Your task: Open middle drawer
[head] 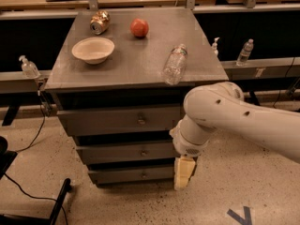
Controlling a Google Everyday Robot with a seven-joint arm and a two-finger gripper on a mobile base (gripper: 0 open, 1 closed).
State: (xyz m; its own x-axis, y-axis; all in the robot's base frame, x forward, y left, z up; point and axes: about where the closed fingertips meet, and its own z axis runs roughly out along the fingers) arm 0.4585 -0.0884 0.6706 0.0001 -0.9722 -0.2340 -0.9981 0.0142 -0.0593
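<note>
Cabinet: grey metal cabinet (65,125) with three drawers stacked under a flat top.
Task item: grey metal middle drawer (117,153), wide flat front with a small round centre knob, second of the three; its front looks pushed in.
Neighbours: taller-fronted top drawer (108,122) directly above it, lowest drawer (126,174) directly below.
My arm: white, rounded arm (234,118) coming in from the right and bending down in front of the cabinet's right side, covering the right ends of the drawer fronts.
My fingers: cream-coloured fingers (183,184) hanging downward towards the speckled floor (243,186), just beside the right end of the lowest drawer, lower than the middle drawer and well to the right of its knob.
Grip state: I cannot tell whether they are spread or pressed together; they hold nothing that I can see.
Surface: grey cabinet surface (136,67).
On it, rear left: dented metal can (99,22) lying on its side.
Rear centre: red apple (139,27).
Left: shallow cream bowl (93,49), upright.
Front right: clear plastic bottle (176,63) lying on its side near the front edge.
</note>
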